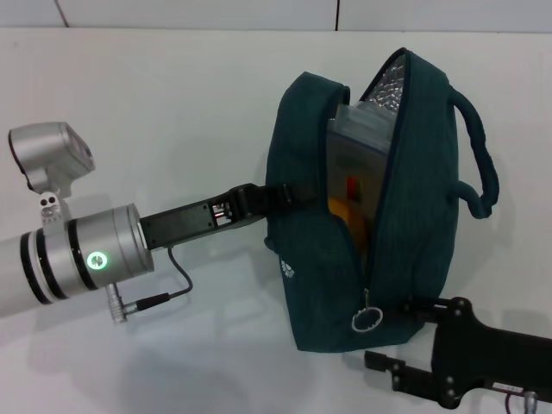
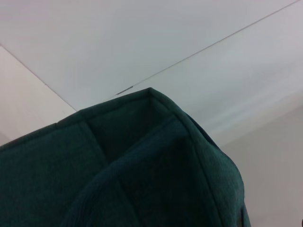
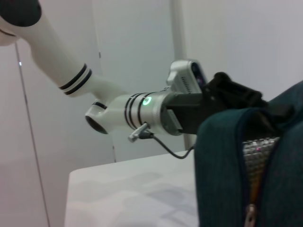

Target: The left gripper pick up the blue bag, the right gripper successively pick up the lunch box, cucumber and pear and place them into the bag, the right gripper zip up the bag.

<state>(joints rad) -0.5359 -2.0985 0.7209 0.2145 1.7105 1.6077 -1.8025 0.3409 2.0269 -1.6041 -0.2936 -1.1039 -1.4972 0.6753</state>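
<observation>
Right gripper (image 1: 405,332) is sitting at the near table edge, just beside the bag's base and its zipper pull (image 1: 366,317); its fingers are partly open. Left gripper (image 1: 259,203) is clamping the fabric side of the blue bag (image 1: 319,250), holding it upright on the table (image 1: 172,95). The zipper is gaping, showing the lunch box (image 1: 358,164) inside.

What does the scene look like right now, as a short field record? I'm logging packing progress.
bag: blue bag upright on the table, zipper open
held by: left gripper, clamped on the bag's fabric side
contents visible: lunch box inside; cucumber and pear not visible
zipper pull: ring at the low end of the opening
right gripper: beside the bag's base, near the pull, holding nothing
</observation>
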